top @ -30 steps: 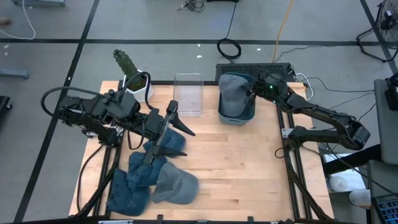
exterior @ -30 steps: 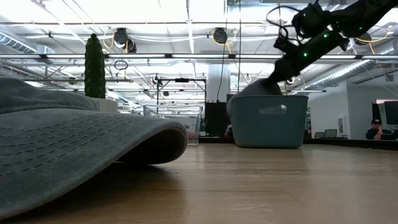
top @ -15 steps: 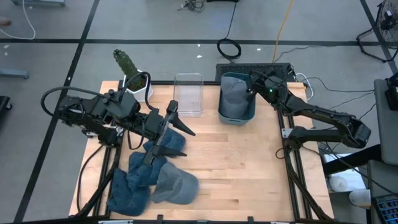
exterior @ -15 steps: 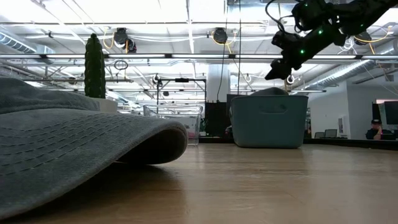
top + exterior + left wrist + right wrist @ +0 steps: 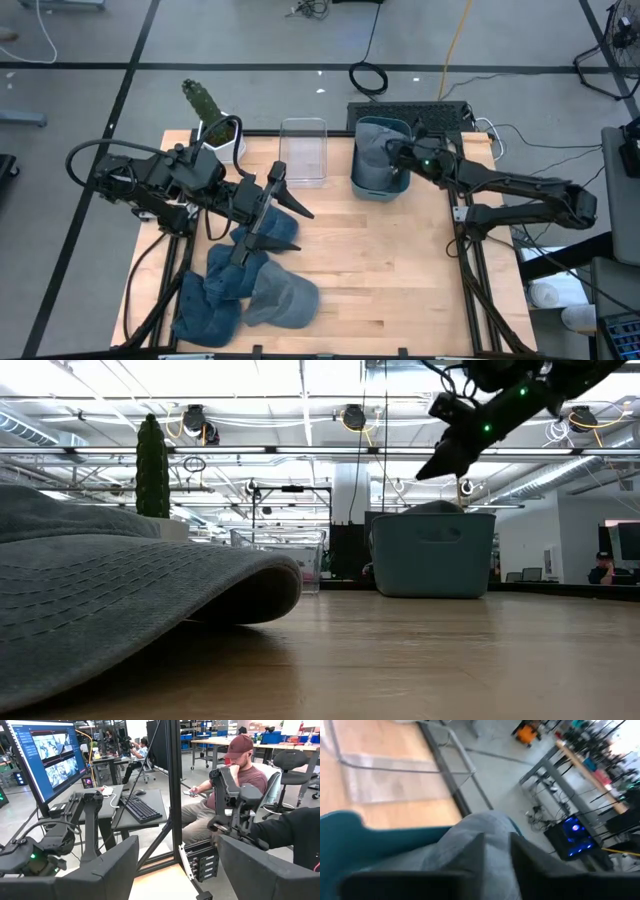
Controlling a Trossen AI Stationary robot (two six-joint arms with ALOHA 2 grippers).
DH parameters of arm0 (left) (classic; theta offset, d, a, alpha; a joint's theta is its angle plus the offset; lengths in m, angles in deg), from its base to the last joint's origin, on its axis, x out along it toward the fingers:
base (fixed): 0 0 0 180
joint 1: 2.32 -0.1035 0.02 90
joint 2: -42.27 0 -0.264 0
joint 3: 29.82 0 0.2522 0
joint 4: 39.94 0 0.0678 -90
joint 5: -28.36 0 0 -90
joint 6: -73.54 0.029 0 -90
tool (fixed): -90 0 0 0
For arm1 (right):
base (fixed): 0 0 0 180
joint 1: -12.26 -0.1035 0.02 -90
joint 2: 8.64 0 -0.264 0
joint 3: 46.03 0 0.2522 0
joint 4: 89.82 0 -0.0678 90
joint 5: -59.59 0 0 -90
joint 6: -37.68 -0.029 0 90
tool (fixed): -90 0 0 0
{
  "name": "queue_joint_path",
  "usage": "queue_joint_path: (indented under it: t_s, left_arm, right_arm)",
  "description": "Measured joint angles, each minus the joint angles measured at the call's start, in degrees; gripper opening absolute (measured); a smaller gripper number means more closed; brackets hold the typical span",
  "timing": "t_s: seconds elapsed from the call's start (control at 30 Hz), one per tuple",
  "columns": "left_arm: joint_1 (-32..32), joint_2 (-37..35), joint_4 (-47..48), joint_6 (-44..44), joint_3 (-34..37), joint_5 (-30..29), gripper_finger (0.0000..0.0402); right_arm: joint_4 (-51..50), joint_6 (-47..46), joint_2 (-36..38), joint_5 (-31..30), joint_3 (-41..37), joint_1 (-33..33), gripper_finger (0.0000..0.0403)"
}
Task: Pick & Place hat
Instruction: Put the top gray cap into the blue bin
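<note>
A grey hat [image 5: 375,148] lies inside the teal bin [image 5: 378,189] at the table's far edge. Its crown [image 5: 436,507] just tops the rim in the low view. My right gripper [image 5: 392,150] hangs above the bin, clear of the hat [image 5: 470,827], with its fingers a little open. Several blue and grey hats [image 5: 250,285] lie piled on the table's left near part. One brim [image 5: 120,600] fills the low view's foreground. My left gripper [image 5: 296,190] waits above that pile, wide open [image 5: 177,870], touching nothing.
A clear plastic box [image 5: 303,150] stands left of the bin, and a cactus in a white pot [image 5: 215,125] sits at the far left corner. Bare wood [image 5: 390,270] spreads over the table's middle and right. A seated person [image 5: 240,775] shows beyond the table.
My right gripper has let go of the grey hat, which was held raised above the bin and has dropped into it, only its crown showing above the rim. The gripper has then risen and drifted slightly toward the table's left.
</note>
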Motion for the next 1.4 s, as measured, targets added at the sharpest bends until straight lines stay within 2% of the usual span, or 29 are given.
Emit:
queue_joint_path:
  t_s: [0.03,0.1,0.17,0.33,0.57,0.93,1.1,1.23,1.4]
  left_arm:
    - [0.0,0.0,-0.02,0.0,0.0,0.0,0.0283]
    - [0.0,0.0,-0.01,0.0,0.0,-0.02,0.0286]
    - [0.0,0.0,-0.01,0.0,0.0,-0.01,0.0289]
    - [0.0,0.0,0.0,0.0,0.0,0.0,0.0286]
    - [0.0,0.0,0.0,0.0,0.0,-0.02,0.0274]
    - [0.0,-0.02,-0.02,0.0,0.0,-0.02,0.029]
    - [0.0,-0.02,-0.02,0.0,0.0,-0.01,0.0283]
    - [0.0,-0.02,-0.04,-0.02,0.0,0.0,0.0275]
    - [0.0,-0.02,-0.07,0.0,0.0,-0.02,0.0277]
  right_arm:
    - [-2.48,-0.11,0.04,-0.04,1.12,-0.42,0.0033]
    - [-7.32,-1.19,0.04,-0.02,2.97,-0.99,0.0014]
    - [-11.29,-3.04,0.02,1.25,4.6,-1.12,0.0007]
    - [-15.42,-6.77,-0.99,9.0,5.04,0.95,0.0001]
    - [-16.88,-10.66,-7.99,16.35,4.96,4.36,0.0]
    - [-14.57,-12.04,-20.78,17.83,5.19,7.97,0.0]
    - [-14.44,-12.35,-24.32,17.95,5.24,8.76,0.0]
    - [-14.38,-12.14,-24.41,17.41,5.17,8.9,0.0]
    - [-15.3,-13.67,-19.39,16.11,4.91,8.92,0.0]
